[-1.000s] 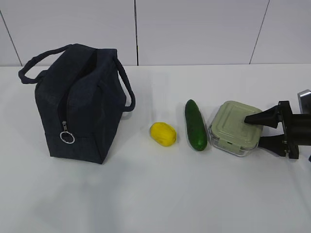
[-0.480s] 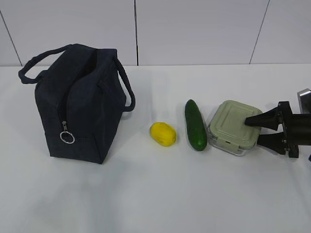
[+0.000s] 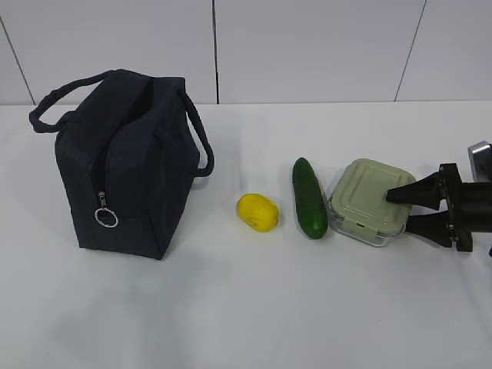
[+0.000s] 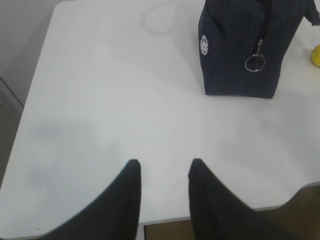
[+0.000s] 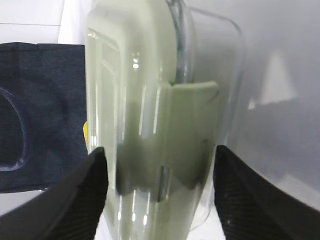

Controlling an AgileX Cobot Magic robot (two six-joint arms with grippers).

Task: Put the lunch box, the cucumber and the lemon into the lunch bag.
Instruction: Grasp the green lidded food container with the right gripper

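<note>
A plain white table (image 3: 231, 307) is filling the scene, backed by a pale panelled wall (image 3: 307, 46) with thin dark seams running up it. In the left wrist view the table's near edge is showing, with a darker floor (image 4: 10, 105) beyond it.

Counting up: one lunch bag (image 3: 127, 165), one lemon (image 3: 257, 211), one cucumber (image 3: 309, 198), one lunch box (image 3: 369, 201), all sitting on the table in a row from left to right. The bag is standing upright at the left, two loop handles arching off its top, a silver ring pull (image 3: 106, 218) hanging on its near end. The lemon is lying well apart from the bag, and the cucumber is sitting just beside the box.

Two grippers. The right gripper (image 3: 406, 209) is reaching in from the right edge, its jaws spread with one finger over the sage-green lid and one below the box's side; whether they are pressing on it, I cannot tell. The left gripper (image 4: 162, 172) is hovering over bare table, fingers apart, holding nothing.
</note>
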